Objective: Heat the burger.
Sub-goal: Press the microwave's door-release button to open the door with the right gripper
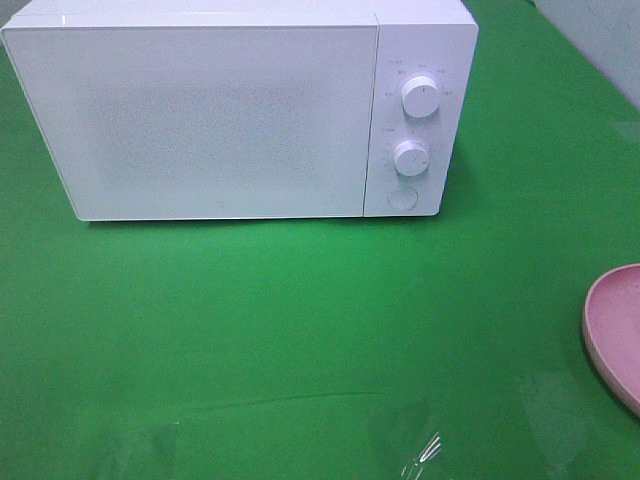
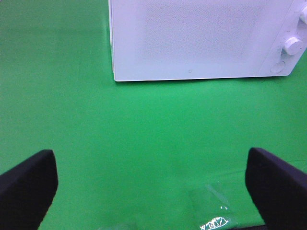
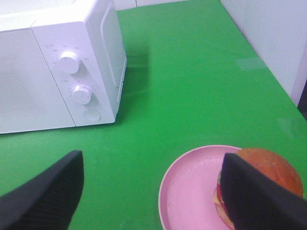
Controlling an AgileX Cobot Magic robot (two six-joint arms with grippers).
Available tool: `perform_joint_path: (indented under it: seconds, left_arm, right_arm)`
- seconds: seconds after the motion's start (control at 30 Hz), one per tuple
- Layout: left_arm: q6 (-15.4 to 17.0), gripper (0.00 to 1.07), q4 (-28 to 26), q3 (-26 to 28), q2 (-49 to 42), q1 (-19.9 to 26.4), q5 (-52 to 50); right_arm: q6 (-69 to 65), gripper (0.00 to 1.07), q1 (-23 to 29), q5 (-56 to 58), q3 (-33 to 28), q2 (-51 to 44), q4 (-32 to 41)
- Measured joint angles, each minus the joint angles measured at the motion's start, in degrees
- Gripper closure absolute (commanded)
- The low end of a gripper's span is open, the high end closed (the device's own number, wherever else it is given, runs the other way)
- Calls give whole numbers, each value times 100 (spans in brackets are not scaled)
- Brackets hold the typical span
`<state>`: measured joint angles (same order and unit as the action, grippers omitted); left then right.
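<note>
The burger (image 3: 268, 167), with a glossy orange-brown bun and red and yellow layers, sits on the far side of a pink plate (image 3: 192, 187). It shows only in the right wrist view, where one dark finger (image 3: 254, 196) covers part of it. My right gripper (image 3: 151, 187) is open above the plate's near side with nothing between its fingers. The left gripper (image 2: 153, 191) is wide open over bare green cloth, well in front of the white microwave (image 2: 192, 38). The microwave (image 1: 200, 110) has its door shut. Neither gripper appears in the high view.
The microwave's two round dials (image 1: 421, 97) and a button (image 1: 402, 198) are on its right panel. The pink plate (image 1: 615, 325) pokes in at the right edge of the high view. A green cloth (image 1: 300, 320) covers the table. A pale wall (image 3: 268, 38) borders the right side.
</note>
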<state>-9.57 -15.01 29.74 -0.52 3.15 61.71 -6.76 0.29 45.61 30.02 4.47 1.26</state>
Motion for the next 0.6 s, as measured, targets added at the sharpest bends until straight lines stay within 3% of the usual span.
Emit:
perform_joint_path:
  seconds: [0.6]
  left_arm:
    - [0,8,0,0,0,0,0]
  right_arm:
    - [-69,32,0,-940,0,796,-516]
